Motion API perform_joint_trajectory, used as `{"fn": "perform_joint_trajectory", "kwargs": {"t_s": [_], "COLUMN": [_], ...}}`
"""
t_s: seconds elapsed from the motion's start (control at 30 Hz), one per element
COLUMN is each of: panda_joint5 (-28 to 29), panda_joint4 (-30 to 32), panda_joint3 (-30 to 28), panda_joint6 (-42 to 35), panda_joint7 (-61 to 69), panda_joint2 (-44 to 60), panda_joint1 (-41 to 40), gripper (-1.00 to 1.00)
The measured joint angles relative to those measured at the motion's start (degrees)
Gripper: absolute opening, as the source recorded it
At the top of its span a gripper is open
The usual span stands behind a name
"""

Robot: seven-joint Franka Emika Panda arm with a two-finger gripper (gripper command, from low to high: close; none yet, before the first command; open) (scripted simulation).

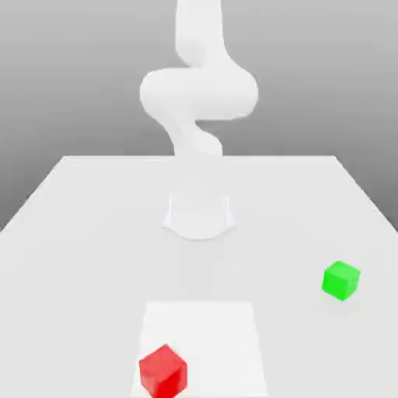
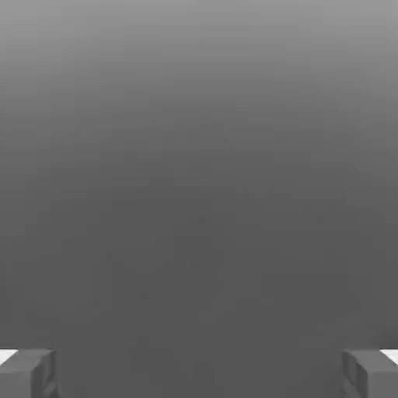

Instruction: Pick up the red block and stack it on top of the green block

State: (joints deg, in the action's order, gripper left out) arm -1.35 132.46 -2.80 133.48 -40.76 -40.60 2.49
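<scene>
- I have the white, smooth-shelled robot arm standing at the far side of the pale grey tabletop, rising from its round base and curling over itself; nothing on the table is in contact with it.
- The small red cube, the piece I must lift, sits on the table at the near edge of the exterior view, toward that view's left, resting on the corner of a lighter white square patch marked on the surface.
- The small green cube, its destination, sits flat on the table on the exterior view's right, farther back than the red one and well apart from it; its top face is bare.
- In the hand view the gripper shows its two grey fingertips standing wide, at opposite edges of the picture, with nothing between them: released, grasping nothing.
- My reading: the job has not begun; the step in hand is the approach to the red cube.
- The next move, as I judge it, calls for bringing the spread jaws down over the red cube, squared to its side faces, low enough to clench on its sides before lifting it across to the green cube.
</scene>
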Motion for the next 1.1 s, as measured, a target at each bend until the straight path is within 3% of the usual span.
{"fn": "perform_joint_trajectory", "kwargs": {"t_s": [0.27,0.5,0.7,0.87,1.03,1.07,1.1], "panda_joint5": [-5.38,-10.26,-11.21,-7.66,-11.56,-12.09,-12.09], "panda_joint4": [2.24,4.13,5.88,7.45,6.19,6.02,6.02], "panda_joint3": [-8.03,-11.46,-11.95,-12.49,-8.84,-8.25,-8.25], "panda_joint6": [5.59,10.28,14.69,18.91,26.67,27.54,27.54], "panda_joint7": [17.22,32.15,42.65,48.13,52.48,52.89,52.89], "panda_joint2": [17.04,31.74,43.7,52.69,62.87,63.96,63.96], "panda_joint1": [6.81,9.31,8.94,8.03,5.05,4.57,4.57], "gripper": [0.0,0.0,0.0,0.0,0.0,-1.0,-1.0]}}
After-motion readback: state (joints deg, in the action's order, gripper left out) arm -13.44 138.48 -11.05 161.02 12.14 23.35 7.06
